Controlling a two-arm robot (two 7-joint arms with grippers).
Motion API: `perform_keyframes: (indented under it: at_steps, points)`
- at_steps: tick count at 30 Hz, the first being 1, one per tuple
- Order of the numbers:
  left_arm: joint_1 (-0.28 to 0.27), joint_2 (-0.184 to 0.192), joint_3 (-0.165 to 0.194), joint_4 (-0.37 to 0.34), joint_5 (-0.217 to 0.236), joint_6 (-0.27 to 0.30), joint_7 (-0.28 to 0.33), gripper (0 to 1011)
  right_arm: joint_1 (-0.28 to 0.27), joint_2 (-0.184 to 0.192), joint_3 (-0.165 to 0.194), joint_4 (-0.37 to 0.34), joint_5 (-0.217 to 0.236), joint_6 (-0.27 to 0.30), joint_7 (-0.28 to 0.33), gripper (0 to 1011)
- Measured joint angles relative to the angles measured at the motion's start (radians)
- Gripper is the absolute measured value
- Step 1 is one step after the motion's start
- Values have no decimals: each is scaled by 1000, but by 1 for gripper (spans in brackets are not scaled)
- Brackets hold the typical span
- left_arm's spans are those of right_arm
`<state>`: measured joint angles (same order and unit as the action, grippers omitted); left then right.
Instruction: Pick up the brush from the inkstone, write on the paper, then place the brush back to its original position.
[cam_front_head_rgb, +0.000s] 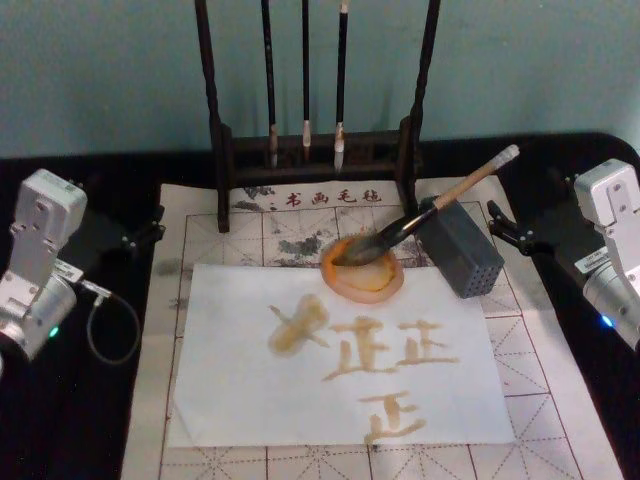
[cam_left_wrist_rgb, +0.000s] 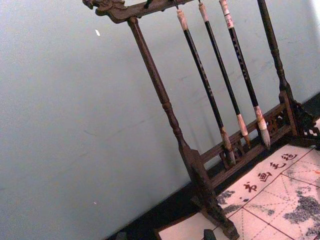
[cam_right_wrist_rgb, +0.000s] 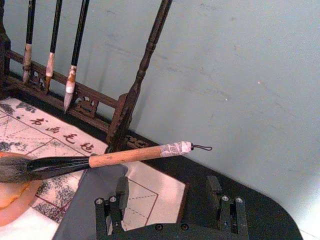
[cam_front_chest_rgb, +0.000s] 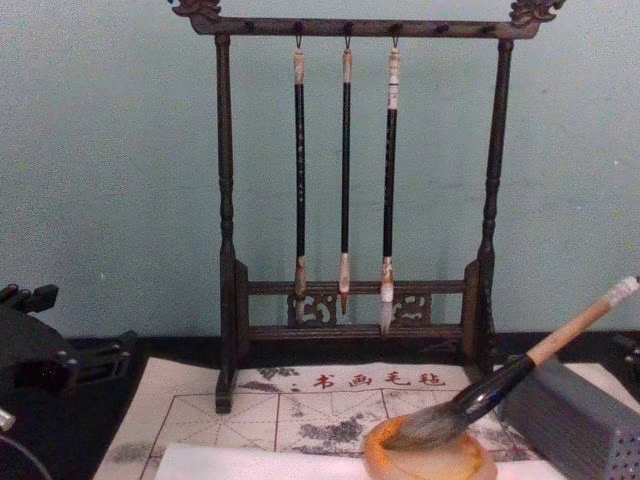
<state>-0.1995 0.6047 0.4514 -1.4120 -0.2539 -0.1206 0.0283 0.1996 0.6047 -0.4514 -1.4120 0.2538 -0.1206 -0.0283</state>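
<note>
A black counter (cam_front_head_rgb: 80, 420) is seen under both arms, and a gridded felt mat (cam_front_head_rgb: 560, 400) is spread across it. At the mat's far edge, midway between the two pincers, a dark wooden brush rack (cam_front_chest_rgb: 225, 200) stands with three thin brushes (cam_front_chest_rgb: 345, 170) hung from it. A white sheet of paper (cam_front_head_rgb: 230, 400) lies on the mat between the two arms, already marked with amber characters. A grey ribbed block (cam_front_head_rgb: 462, 250) sits just ahead of the right pincer.

The brush (cam_front_head_rgb: 440, 205) is laid across that block. Its bristles rest in the inkstone (cam_front_head_rgb: 395, 285), which touches the paper's far edge. The long axis runs slantwise, and the white-wrapped handle end is raised toward the right pincer, the bristles pointing away from it.

The right pincer is held released, nothing between its jaws, close behind the handle. The left pincer (cam_front_head_rgb: 145, 236) is parked well apart across the mat, and it is open. The right arm is judged the nearer for any grasp.
</note>
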Motion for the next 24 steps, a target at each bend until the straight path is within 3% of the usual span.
perform_keyframes:
  at_steps: [24]
  points:
    - [0,0,0,0,0,0,0,1001,0,0,0,0,0,0,0,1002]
